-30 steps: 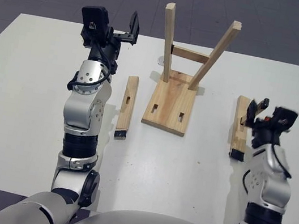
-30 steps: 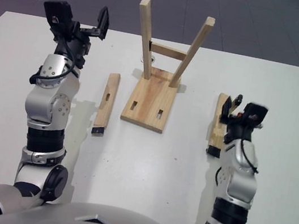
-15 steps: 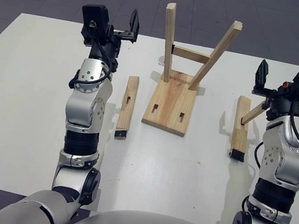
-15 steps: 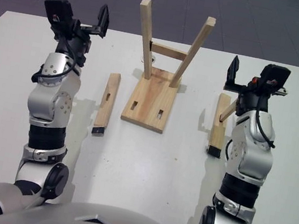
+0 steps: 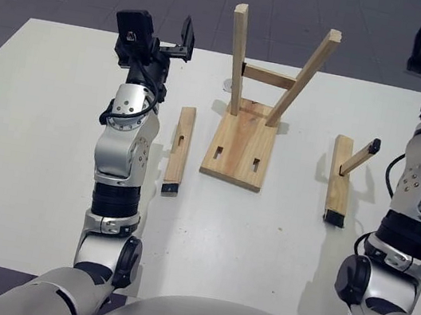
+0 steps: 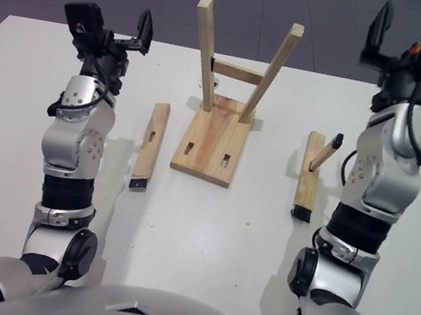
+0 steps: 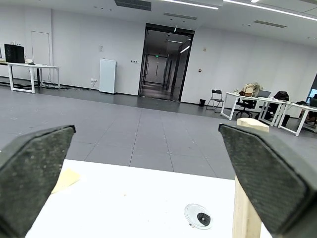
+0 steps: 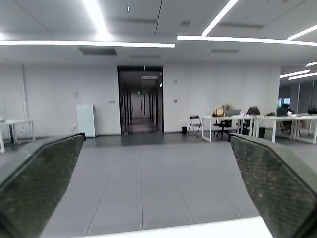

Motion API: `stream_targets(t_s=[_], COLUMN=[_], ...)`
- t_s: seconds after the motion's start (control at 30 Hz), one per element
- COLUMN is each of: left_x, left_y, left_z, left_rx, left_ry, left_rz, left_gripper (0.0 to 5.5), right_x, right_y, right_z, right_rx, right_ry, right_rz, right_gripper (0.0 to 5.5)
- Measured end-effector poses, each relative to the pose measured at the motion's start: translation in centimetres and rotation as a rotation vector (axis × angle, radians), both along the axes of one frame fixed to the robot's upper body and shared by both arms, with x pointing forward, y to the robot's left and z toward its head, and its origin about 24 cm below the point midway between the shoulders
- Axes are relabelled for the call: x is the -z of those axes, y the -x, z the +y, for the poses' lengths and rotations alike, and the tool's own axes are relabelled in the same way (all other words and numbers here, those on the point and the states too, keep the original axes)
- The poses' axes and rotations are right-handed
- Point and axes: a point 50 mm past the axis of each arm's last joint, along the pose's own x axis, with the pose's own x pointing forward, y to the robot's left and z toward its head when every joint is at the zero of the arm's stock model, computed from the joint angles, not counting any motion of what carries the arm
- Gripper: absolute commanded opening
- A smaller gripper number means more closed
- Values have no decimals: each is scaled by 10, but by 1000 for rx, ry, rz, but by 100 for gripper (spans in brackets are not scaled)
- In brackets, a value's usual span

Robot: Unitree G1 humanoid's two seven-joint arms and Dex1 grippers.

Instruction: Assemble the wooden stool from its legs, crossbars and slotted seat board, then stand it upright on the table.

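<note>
My left gripper [image 7: 146, 130]: released, empty, held up over counter [image 5: 27, 143], far left. My right gripper [image 8: 157, 138]: released too, empty, high at right. Seat board [image 5: 237, 152] flat mid-counter, two upright legs [image 5: 236, 57] and joining crossbar [image 5: 268, 76] standing on it. Loose leg [image 5: 179, 151] near its left. Right leg [image 5: 338, 187] lying apart, tilted crossbar [image 5: 358, 156] sticking up from it.

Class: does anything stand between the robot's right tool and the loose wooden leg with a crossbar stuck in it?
Nothing visible does. The right tool is held high and open over the white table's far right side. The loose wooden leg, its crossbar angled upward, lies on bare tabletop beside that arm.
</note>
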Motion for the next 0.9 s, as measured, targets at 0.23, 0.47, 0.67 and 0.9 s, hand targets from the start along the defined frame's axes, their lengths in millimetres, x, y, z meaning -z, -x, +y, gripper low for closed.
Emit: stream_targets(t_s=[0.23, 0.47, 0.67, 0.9], left_x=[4, 5, 5, 9], left_y=[1, 0, 0, -1], left_z=[-1, -2, -2, 0], left_rx=[3, 15, 14, -6], left_ry=[-3, -14, -13, -1], left_rz=[14, 23, 25, 42], left_gripper=[540, 540, 540, 540], right_x=[105, 106, 103, 96], right_y=[12, 10, 15, 19], right_z=[5, -1, -4, 7], right_rx=[57, 92, 72, 15], right_ry=[7, 40, 7, -25], right_rz=[327, 309, 287, 227], right_gripper=[538, 538, 538, 538])
